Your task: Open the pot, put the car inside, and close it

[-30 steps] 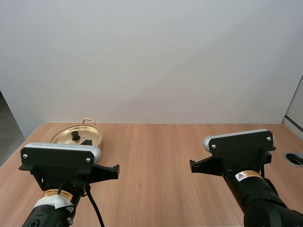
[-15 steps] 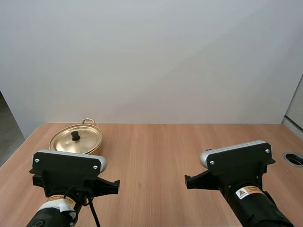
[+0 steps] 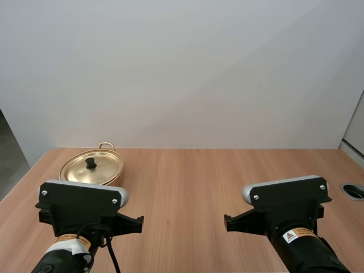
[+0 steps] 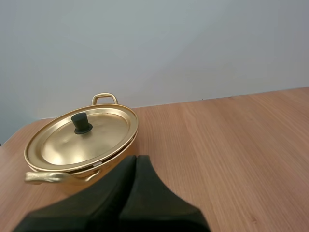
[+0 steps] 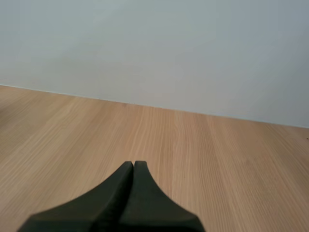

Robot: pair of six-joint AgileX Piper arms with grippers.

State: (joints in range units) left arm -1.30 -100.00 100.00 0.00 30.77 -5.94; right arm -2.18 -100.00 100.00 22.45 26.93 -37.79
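A golden pot [image 3: 91,168] stands at the table's far left, its lid [image 4: 83,135] on it with a black knob [image 4: 81,123] in the middle. My left gripper [image 4: 134,159] is shut on nothing, its fingers one dark wedge just in front of the pot and apart from it. Over bare wood my right gripper [image 5: 133,165] is also shut, holding nothing. Both arms sit low at the table's near edge, the left arm [image 3: 82,207] in front of the pot and the right arm [image 3: 287,210] to the right.
The wooden table [image 3: 187,182] runs back to a plain white wall. A round cable hole [image 3: 354,190] sits at the right edge.
Both arms have dropped lower and drawn back toward the near edge. The pot, partly covered by the left arm before, now shows more fully.
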